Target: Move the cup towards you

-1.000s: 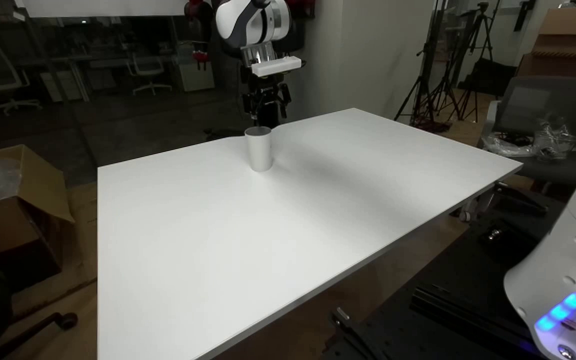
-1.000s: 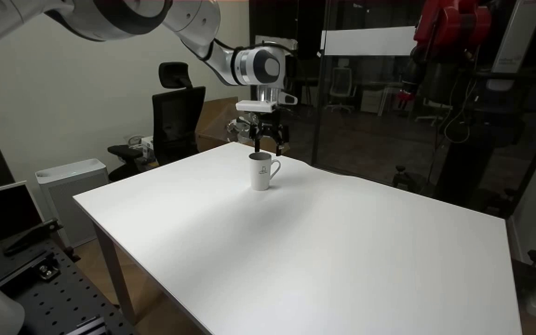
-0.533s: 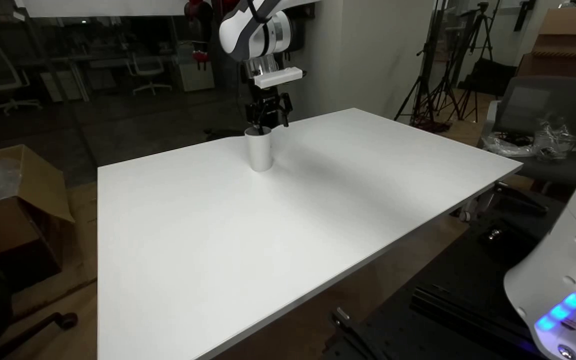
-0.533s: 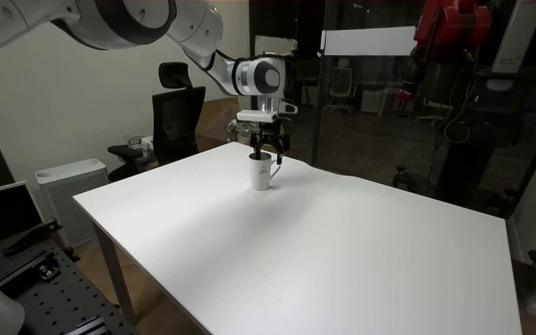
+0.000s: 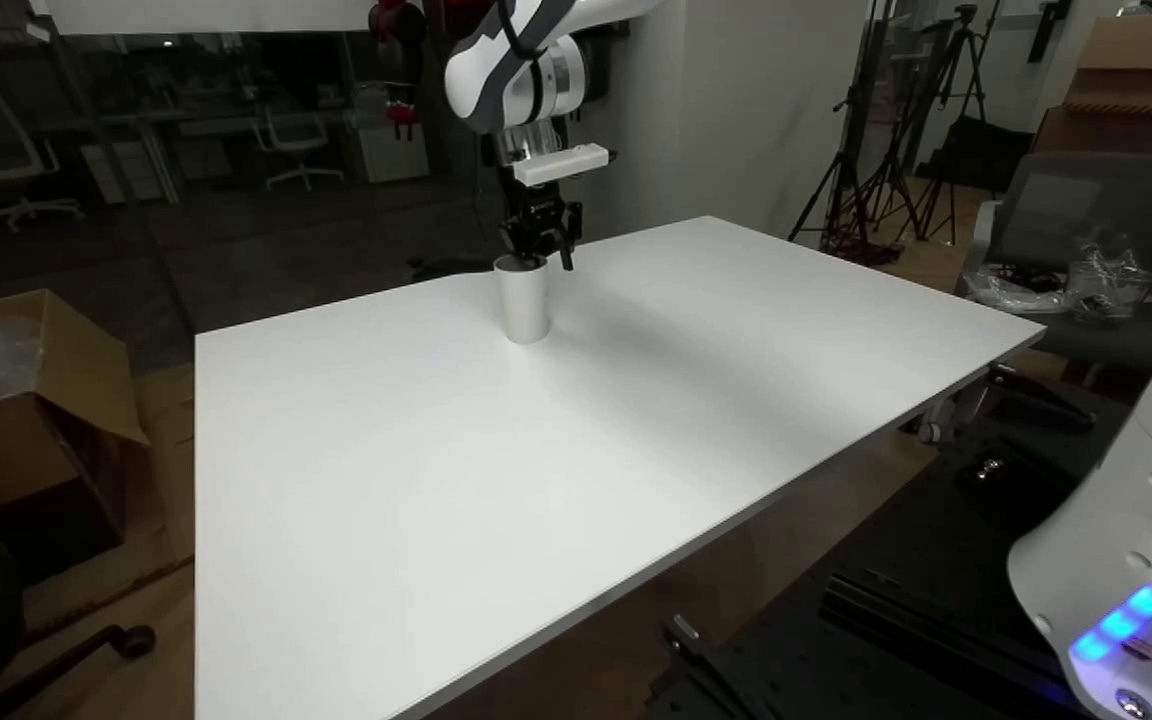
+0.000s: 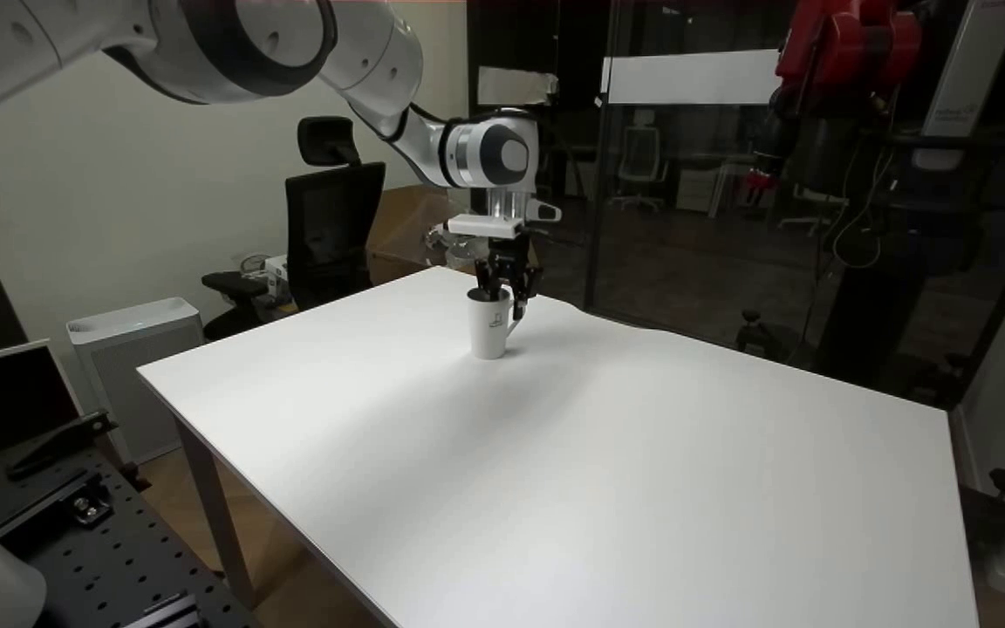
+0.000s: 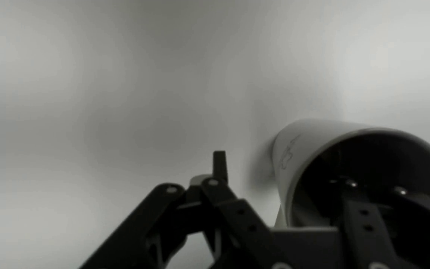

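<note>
- The white table (image 5: 436, 500) is being shown from two sides.
- Above it, the white robot arm (image 6: 492, 155) is being held outstretched, its wrist pointed down.
- By the black gripper (image 6: 507, 301), the white mug (image 6: 486, 333) is being straddled at the rim, the fingers (image 7: 220, 166) being held well apart: one inside, one outside by the handle (image 6: 514, 328).
- The mug is being supported upright by the table, toward its far edge in both exterior views.
- A dark mark (image 6: 496, 320) is being displayed on its side.
</note>
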Robot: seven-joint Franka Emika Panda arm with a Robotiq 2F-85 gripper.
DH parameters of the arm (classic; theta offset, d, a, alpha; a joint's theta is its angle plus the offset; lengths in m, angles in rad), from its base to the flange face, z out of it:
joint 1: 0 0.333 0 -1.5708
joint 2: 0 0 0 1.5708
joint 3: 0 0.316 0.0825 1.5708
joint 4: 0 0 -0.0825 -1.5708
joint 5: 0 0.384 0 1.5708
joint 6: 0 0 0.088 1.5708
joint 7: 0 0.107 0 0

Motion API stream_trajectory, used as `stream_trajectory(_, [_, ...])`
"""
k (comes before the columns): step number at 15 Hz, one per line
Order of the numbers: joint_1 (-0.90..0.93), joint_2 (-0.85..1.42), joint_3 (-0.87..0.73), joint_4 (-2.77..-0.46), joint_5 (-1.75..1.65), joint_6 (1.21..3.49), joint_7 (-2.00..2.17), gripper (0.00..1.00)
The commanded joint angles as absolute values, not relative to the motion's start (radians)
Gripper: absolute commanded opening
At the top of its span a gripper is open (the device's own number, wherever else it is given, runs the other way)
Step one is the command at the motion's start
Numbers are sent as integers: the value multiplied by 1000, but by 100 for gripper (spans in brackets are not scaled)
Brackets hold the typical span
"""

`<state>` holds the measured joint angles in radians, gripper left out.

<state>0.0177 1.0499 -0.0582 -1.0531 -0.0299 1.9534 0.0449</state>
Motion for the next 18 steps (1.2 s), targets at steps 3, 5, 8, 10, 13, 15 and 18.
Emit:
stream_trajectory(3, [17,1101,-50,-956,-42,1919,38,11])
stream_trajectory(5, [19,1116,-46,-930,-42,1905,28,1])
stream_trajectory(8, [24,1134,-37,-886,-41,1867,7,3])
stream_trajectory(10, [28,1149,-36,-859,-43,1847,1,3])
stream_trajectory(13, [30,1167,-35,-824,-43,1819,-10,3])
stream_trajectory(15, [30,1179,-34,-805,-41,1804,-16,3])
stream_trajectory(18, [32,1147,-43,-865,-30,1835,-22,11])
